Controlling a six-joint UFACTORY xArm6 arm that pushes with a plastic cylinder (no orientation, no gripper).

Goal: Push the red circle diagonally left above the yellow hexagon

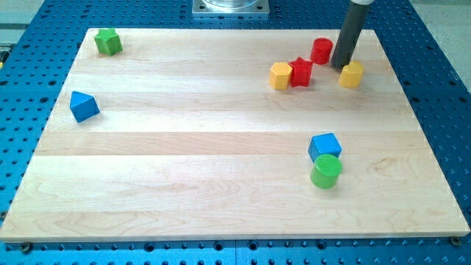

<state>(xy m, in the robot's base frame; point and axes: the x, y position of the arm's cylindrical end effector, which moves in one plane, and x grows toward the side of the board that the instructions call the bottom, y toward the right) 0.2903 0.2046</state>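
The red circle is a short red cylinder near the view's top right. My tip rests just right of it, close to or touching its side. A yellow block, whose shape I cannot make out for sure, sits just below and right of the tip. A second yellow block, which looks hexagonal, lies further left, touching a red star on its right. The red circle sits above and right of the red star.
A green star sits at the top left. A blue triangle lies at the left. A blue cube and a green circle touch each other at the lower right. The wooden board lies on a blue perforated base.
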